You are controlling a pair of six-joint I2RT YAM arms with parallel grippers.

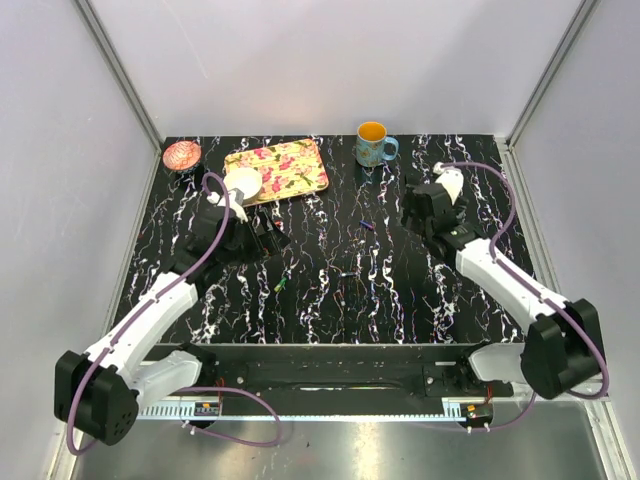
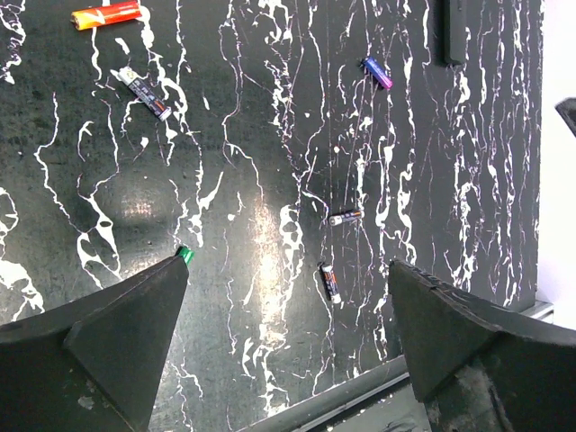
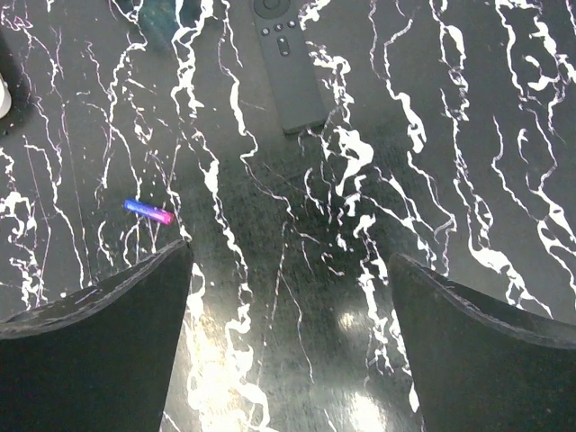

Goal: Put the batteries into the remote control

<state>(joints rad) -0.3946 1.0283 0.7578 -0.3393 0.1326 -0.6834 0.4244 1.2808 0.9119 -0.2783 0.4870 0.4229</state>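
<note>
The remote control (image 3: pixel 286 67) lies flat, buttons up, straight ahead of my right gripper (image 3: pixel 290 256), whose jaws are open and empty. It also shows as a dark bar, the remote control (image 2: pixel 447 31), at the top of the left wrist view. A purple-blue battery (image 3: pixel 148 211) lies left of the right fingers; the same battery (image 1: pixel 367 226) (image 2: pixel 378 72) is mid-table. A reddish battery (image 2: pixel 106 13), a dark labelled one (image 2: pixel 144 93) and two small ones (image 2: pixel 346 217) (image 2: pixel 329 281) lie scattered. A green-tipped battery (image 2: pixel 184 255) peeks past the left finger. My left gripper (image 2: pixel 288 270) hangs open above them.
A floral tray (image 1: pixel 277 168), a pink bowl (image 1: pixel 182 154) and a blue mug (image 1: pixel 375 145) stand along the back of the black marbled table (image 1: pixel 470 200). The table's front rail (image 2: pixel 360 387) runs just below the left fingers. White walls enclose the sides.
</note>
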